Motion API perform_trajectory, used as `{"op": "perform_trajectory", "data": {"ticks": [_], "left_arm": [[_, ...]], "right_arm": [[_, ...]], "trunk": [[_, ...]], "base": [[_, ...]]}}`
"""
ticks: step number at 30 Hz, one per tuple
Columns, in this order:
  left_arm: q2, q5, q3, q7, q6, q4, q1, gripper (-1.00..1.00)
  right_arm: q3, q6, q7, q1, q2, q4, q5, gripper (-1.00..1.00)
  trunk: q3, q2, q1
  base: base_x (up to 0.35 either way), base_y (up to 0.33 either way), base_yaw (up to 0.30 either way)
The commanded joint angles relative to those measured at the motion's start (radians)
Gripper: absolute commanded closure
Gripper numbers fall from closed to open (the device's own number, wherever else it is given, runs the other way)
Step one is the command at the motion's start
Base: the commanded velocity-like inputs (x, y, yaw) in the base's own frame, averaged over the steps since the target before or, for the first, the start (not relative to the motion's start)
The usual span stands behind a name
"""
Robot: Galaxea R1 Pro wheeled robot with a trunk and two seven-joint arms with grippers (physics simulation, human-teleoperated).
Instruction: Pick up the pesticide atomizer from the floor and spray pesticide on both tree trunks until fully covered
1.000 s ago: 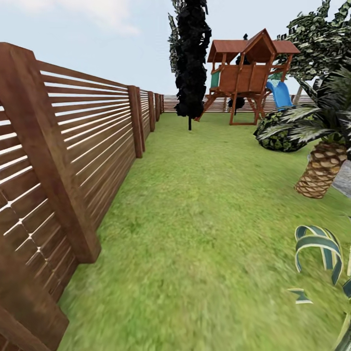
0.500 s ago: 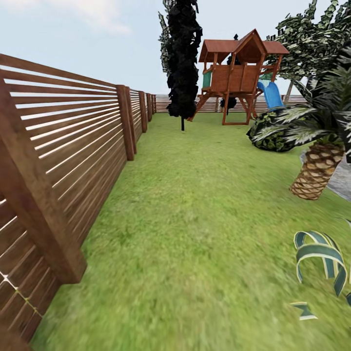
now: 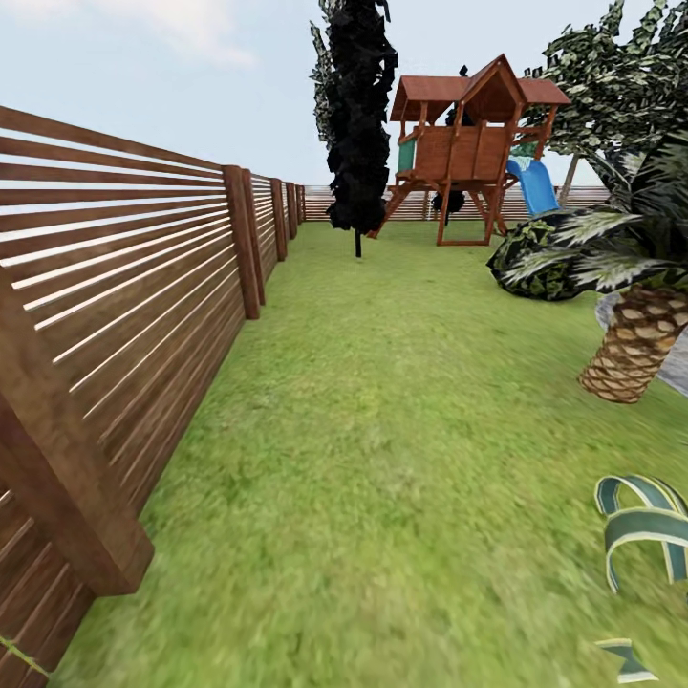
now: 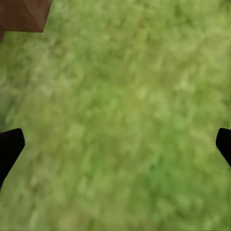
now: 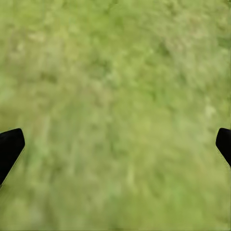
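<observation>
Head view counts: one fence (image 3: 143, 315) with slats, four posts countable on the near run. One lawn (image 3: 382, 430). One playhouse (image 3: 468, 143) with one blue slide (image 3: 535, 186). One dark columnar tree (image 3: 358, 115), one palm (image 3: 635, 334), one bush (image 3: 535, 263), one striped-leaf plant (image 3: 650, 535).

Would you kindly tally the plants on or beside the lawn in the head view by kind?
Tall dark tree: 1
Leafy tree: 1
Palm: 1
Round bush: 1
Striped-leaf plant: 1
Total: 5
</observation>
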Motion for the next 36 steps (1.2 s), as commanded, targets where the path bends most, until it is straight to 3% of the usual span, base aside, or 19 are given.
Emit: {"op": "perform_trajectory", "data": {"ticks": [1, 36], "left_arm": [[0.000, 0.004, 0.000, 0.000, -0.003, 0.001, -0.001, -1.00], [0.000, 0.004, 0.000, 0.001, -0.003, 0.001, -0.001, -1.00]], "right_arm": [[-0.003, -0.003, 0.000, -0.001, 0.000, 0.001, 0.006, -1.00], [-0.004, -0.003, 0.000, -0.001, -0.001, 0.001, 0.007, -1.00]], "trunk": [[-0.001, 0.000, 0.000], [-0.001, 0.000, 0.000]], "base": [[0.339, 0.000, 0.000], [0.339, 0.000, 0.000]]}}
